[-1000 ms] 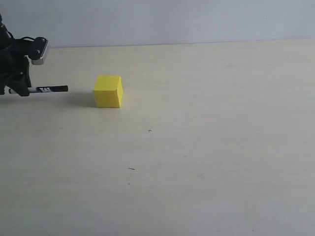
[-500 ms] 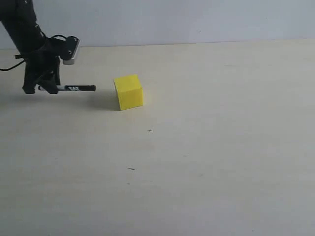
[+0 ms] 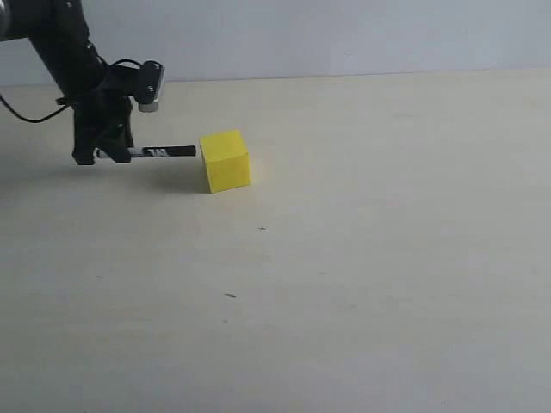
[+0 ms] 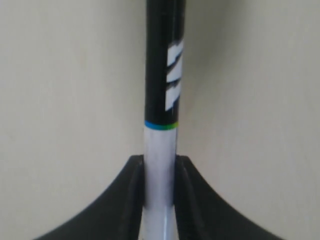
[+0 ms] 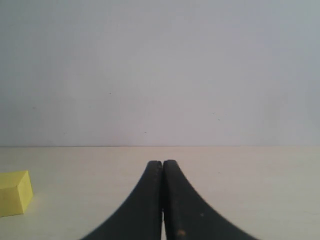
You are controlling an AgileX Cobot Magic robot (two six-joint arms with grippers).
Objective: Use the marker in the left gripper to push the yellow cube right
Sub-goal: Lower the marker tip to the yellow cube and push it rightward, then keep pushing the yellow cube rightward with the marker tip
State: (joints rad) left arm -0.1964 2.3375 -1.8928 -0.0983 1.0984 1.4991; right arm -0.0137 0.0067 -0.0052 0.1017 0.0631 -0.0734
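Left end effector (image 3: 102,155): grasping marker (image 3: 162,152)
Yellow cube (image 3: 226,161): at marker tip, near far edge; wide table (image 3: 387,258) rightward
Right end effector (image 5: 162,166): clenched, empty

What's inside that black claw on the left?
A marker, its white barrel pinched between the jaws of the left claw, its black end poking out toward the yellow cube. The part of the marker deeper inside is covered by the claw.

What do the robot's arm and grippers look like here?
The left arm is black, with a thin black cable trailing off it and a small silver-grey box at the wrist. The left gripper and right gripper have matte black fingers that taper to narrow tips.
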